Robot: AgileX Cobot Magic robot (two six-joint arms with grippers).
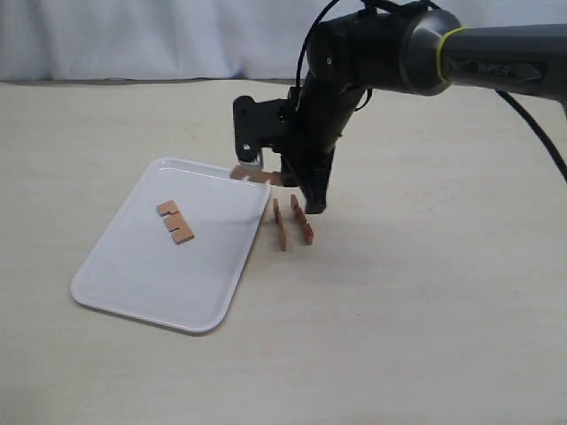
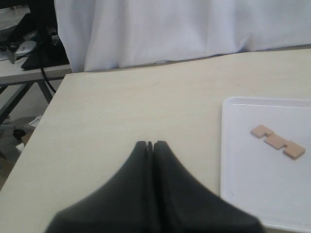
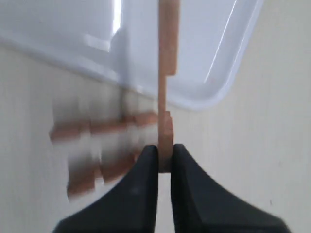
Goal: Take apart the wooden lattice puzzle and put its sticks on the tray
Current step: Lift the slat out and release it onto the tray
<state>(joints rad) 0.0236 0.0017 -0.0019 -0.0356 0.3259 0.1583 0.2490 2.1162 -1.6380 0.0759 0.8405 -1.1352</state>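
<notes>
The tray (image 1: 133, 292) is lying in the lower left of the exterior view, white and flat, with rounded corners and a low rim. One stick (image 1: 174, 221), an orange-brown strip with square notches, is resting flat on its upper half. Just off the tray's right edge, near mid-frame, a second stick (image 1: 280, 226) and a third stick (image 1: 303, 221) are standing on edge on the pale table (image 1: 425, 336), side by side with a narrow gap between them. Above these, the right gripper (image 3: 164, 155) is pinching the end of a fourth stick (image 1: 257, 175) and holding it over the tray's upper right corner. The black arm (image 1: 381, 53) is reaching down from the upper right and covering that stick's far end. The left gripper (image 2: 150, 144) is hanging over bare table with its fingers pressed together on nothing. A white curtain (image 1: 133, 35) is running along the top.
</notes>
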